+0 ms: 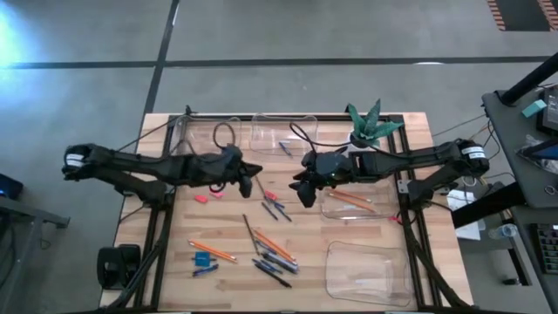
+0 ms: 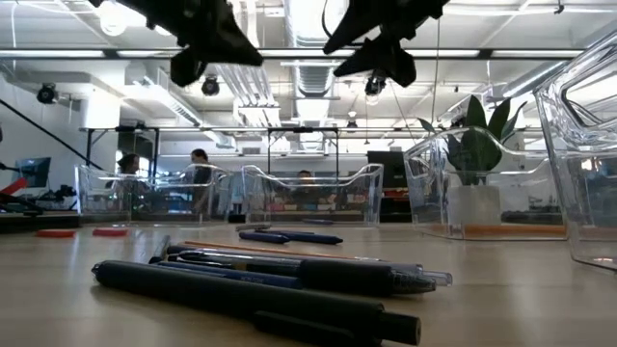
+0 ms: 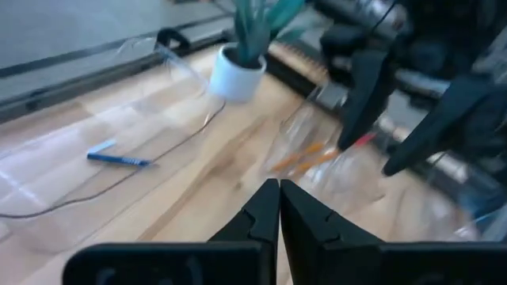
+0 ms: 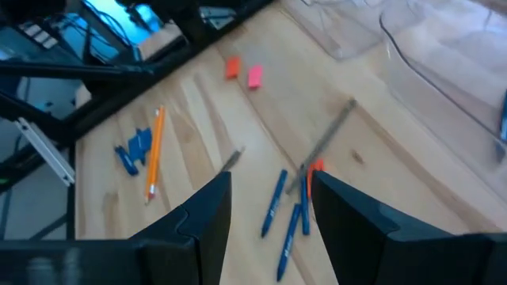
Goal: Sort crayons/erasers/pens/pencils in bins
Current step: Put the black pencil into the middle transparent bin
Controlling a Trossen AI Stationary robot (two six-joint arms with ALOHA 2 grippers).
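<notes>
My left gripper [image 1: 247, 185] is shut and empty, above the table's middle; it also shows in the left wrist view [image 3: 279, 212]. My right gripper [image 1: 305, 194] is open and empty, hovering above the blue crayons [image 4: 273, 203], which lie flat on the table [image 1: 272, 206]. Two pink erasers [image 1: 209, 196] lie left of centre. Orange pencils [image 1: 212, 252] and dark pens [image 1: 275, 264] lie toward the near edge. The right bin [image 1: 373, 208] holds orange pencils [image 1: 349, 199]. A far bin [image 1: 283, 133] holds a blue stick [image 3: 119, 157].
A clear bin [image 1: 366, 272] stands at the near right and another [image 1: 193, 135] at the far left. A potted plant [image 1: 366, 124] stands at the far edge. A blue eraser [image 1: 205, 258] lies near the left pencils. A cable [image 1: 222, 135] runs along the far side.
</notes>
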